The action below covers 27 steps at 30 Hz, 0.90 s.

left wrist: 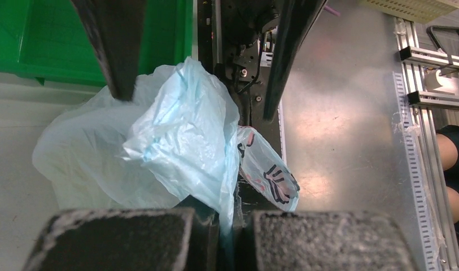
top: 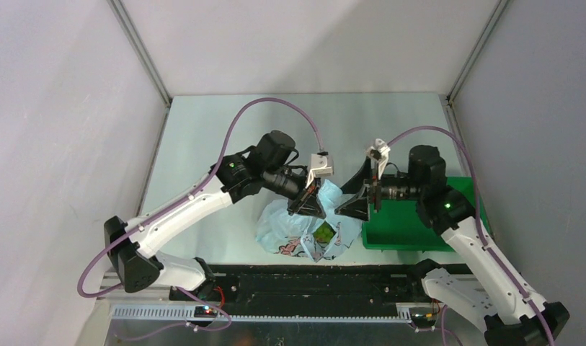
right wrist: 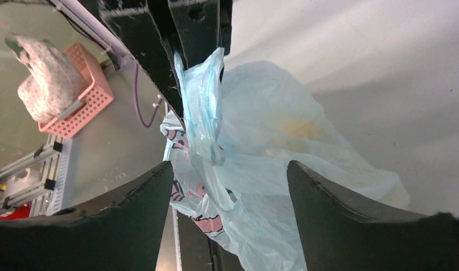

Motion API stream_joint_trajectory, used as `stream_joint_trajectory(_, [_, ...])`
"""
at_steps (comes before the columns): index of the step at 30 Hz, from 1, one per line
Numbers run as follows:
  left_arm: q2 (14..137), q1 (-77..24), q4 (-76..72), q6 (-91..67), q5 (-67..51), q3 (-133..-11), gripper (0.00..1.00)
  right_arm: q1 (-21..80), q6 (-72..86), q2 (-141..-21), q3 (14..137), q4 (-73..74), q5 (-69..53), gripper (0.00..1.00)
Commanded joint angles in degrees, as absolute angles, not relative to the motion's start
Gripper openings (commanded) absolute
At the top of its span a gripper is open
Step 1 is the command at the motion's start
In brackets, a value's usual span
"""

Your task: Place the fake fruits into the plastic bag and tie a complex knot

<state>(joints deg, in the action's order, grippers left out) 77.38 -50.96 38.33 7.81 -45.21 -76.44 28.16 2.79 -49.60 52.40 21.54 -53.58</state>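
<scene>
Left tool [left wrist: 234, 224] clamped on one plastic bag [left wrist: 176, 135] – right tool [right wrist: 230, 172] gaping, gripping nothing; one green tray [top: 405, 232] beside.

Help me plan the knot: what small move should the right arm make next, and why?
Probably close the right gripper on the plastic bag fold lying between its open jaws. The left gripper is shut on another strip of the bag, and fruit shows through the plastic, so a second hold seems needed for tying.
</scene>
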Motion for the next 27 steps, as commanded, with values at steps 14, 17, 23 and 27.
stream_joint_trajectory(14, [74.7, -51.3, 35.8, 9.1, -45.7, -75.6, 0.08, 29.8, 20.7, -50.7, 52.2, 0.0, -52.9, 0.57])
stream_joint_trajectory(17, [74.7, -51.3, 36.3, 9.2, -45.6, -75.6, 0.10, 30.0, 22.6, -50.7, 51.1, -4.1, -51.1, 0.50])
stream_joint_trajectory(23, [74.1, -51.3, 36.6, 9.5, -44.5, -74.9, 0.18, 29.9, 22.2, -50.2, 50.6, -3.0, -48.8, 0.00])
stream_joint_trajectory(27, [73.1, -51.3, 36.6, 9.4, -43.6, -73.6, 0.20, 28.5, 20.7, -48.6, 50.6, -0.5, -47.8, 0.00])
